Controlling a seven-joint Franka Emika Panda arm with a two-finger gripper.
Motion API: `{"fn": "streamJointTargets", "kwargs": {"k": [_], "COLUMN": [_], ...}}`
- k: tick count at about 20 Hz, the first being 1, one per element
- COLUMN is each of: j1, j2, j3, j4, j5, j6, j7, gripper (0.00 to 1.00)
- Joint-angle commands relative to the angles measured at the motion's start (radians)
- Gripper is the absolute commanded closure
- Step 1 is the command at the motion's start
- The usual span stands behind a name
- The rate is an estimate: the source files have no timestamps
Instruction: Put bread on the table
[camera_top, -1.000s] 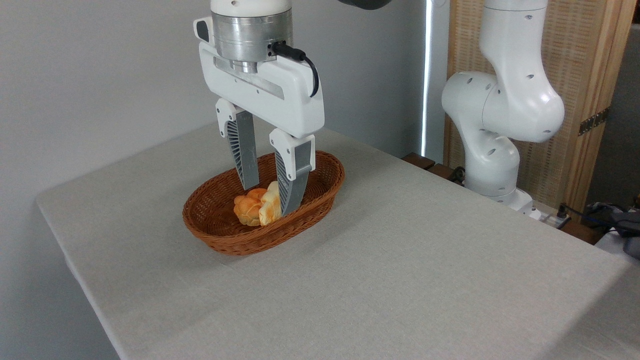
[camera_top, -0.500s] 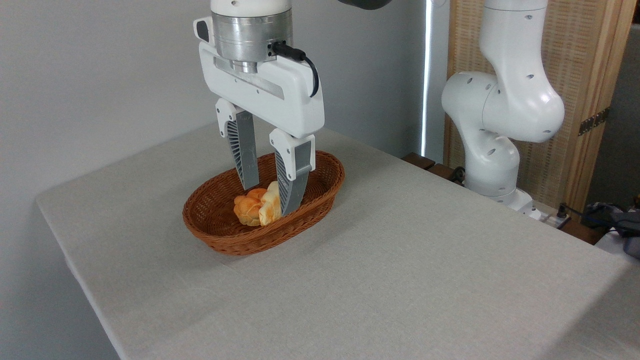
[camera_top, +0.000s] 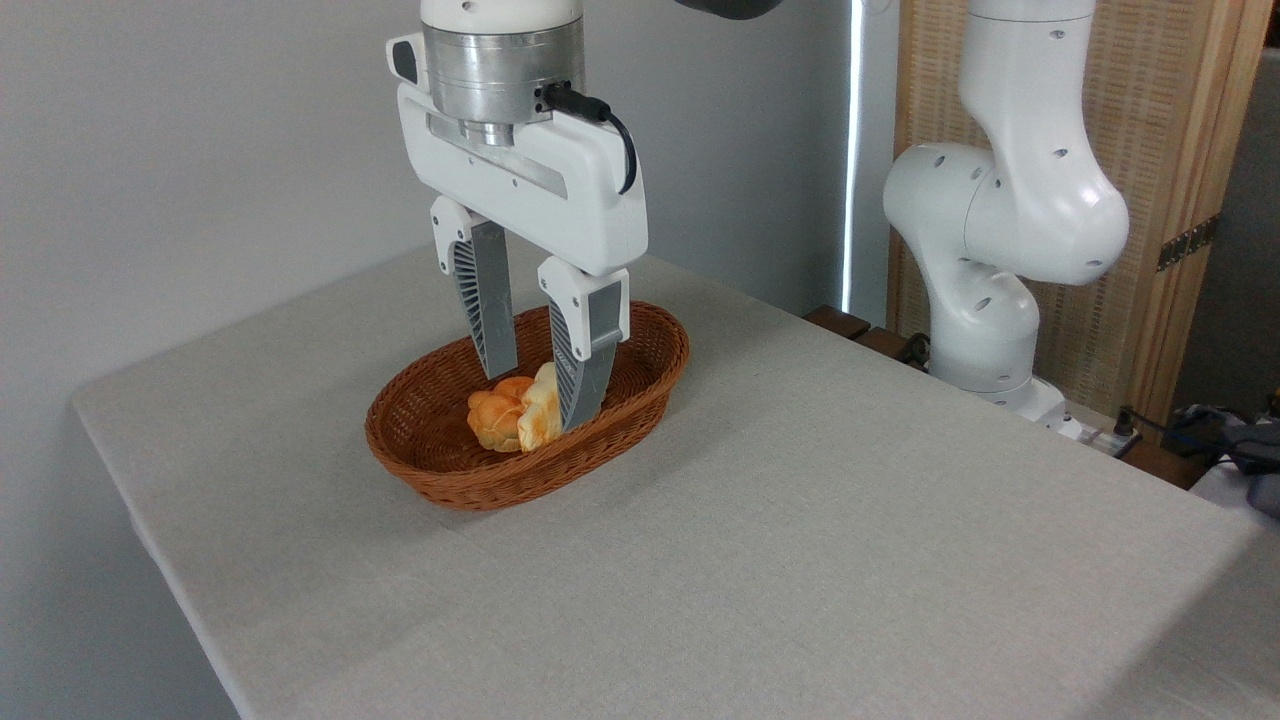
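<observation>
Pincer (camera_top: 538, 388) is up above the wicker basket (camera_top: 640, 400), fingers (camera_top: 497, 340) not yet around the bread (camera_top: 541, 415); they are fully open, near finger hides the view on that side, so I read it as not pinching the loaf yet. Bread is in the basket, centre to slightly 3 o'clock of centre, standing on edge or tilted rather than lying flat. Only a pale golden end with browner edge shows below the near finger; the rest is hidden, scoring on top not readable from here. Touching it at its 9 o'clock is a small orange-brown bun (camera_top: 495, 418), not the target. Handling guess: light, crust stiff enough for a pinch across the narrow width, but could crush or flake if squeezed hard; surface looks dry, not slippery. Long shape means a grip near the middle is best, an end grip would let it swing or pivot. Risk on lift: bun dragging along, or loaf catching the basket rim. Desk (camera_top: 800, 520) has plenty of bare cloth at 4–5 o'clock of the basket for the drop.
</observation>
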Motion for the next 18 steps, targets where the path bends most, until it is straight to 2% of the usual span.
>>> {"fn": "streamJointTargets", "kwargs": {"k": [1,5,11,15,18], "j1": [-0.007,-0.010,-0.010,-0.013,-0.036], "j2": [-0.003,-0.003,0.003,-0.003,-0.005], "j3": [-0.015,-0.023,-0.061,-0.097,-0.109], "j4": [0.012,0.012,0.005,-0.046,-0.084], "j5": [-0.012,-0.013,-0.013,-0.041,-0.050], "j6": [-0.050,-0.055,-0.115,-0.109,-0.096], "j7": [-0.063,-0.121,-0.322,-0.526,-0.577], "gripper": [0.00,0.00,0.00,0.00,0.00]}}
